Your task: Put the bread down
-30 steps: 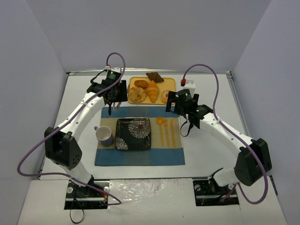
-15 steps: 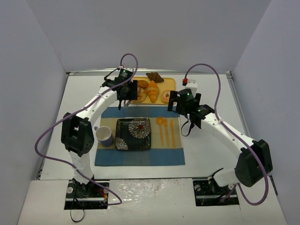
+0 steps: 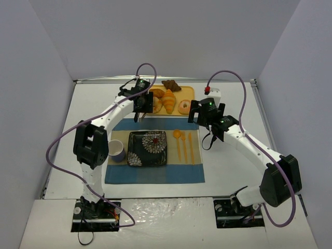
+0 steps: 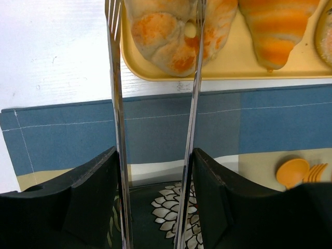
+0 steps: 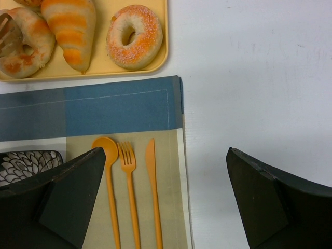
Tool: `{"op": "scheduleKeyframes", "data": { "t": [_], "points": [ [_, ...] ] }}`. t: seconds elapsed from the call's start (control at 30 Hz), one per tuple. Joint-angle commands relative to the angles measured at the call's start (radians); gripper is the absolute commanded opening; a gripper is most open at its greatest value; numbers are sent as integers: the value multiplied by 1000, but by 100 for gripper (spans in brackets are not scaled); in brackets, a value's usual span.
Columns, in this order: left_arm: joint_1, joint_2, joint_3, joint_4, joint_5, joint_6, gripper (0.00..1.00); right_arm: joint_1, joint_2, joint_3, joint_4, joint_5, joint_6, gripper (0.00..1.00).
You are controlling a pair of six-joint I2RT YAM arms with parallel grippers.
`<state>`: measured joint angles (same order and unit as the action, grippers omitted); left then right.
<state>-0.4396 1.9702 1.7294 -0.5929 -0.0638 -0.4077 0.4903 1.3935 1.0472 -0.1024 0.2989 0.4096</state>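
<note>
The bread [image 4: 171, 36] is a round golden-orange knotted bun at the left end of the yellow tray [image 4: 228, 67]. It also shows in the top view [image 3: 155, 106], partly under my left gripper [image 3: 140, 104]. My left gripper [image 4: 155, 161] is shut on metal tongs [image 4: 118, 104]. The two tong arms reach forward and stand apart; the left tip is by the bun's left side and the right tip lies over the bun. My right gripper [image 5: 166, 166] is open and empty, above the placemat's right edge [image 3: 203, 118].
A striped orange croissant [image 3: 168, 101], a ring donut [image 3: 183, 107] and brown pastries [image 3: 170, 84] share the tray. A dark flowered plate [image 3: 148, 148], a mug [image 3: 115, 150] and orange cutlery [image 3: 184, 142] lie on the blue and beige placemat [image 3: 155, 174].
My left arm has swung right from the table's left side to the tray, bringing the tongs over the bun. My right gripper has barely shifted.
</note>
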Motion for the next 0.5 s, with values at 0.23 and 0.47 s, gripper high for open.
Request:
{"op": "scheduleKeyframes", "data": {
  "t": [0.23,0.47],
  "points": [
    [-8,-7,48,23,-40,2,46,-20,-46,-13,17,16,-16,100],
    [-11,-37,16,25,-44,-2,25,-21,-42,-9,17,16,-14,100]
  ]
}}
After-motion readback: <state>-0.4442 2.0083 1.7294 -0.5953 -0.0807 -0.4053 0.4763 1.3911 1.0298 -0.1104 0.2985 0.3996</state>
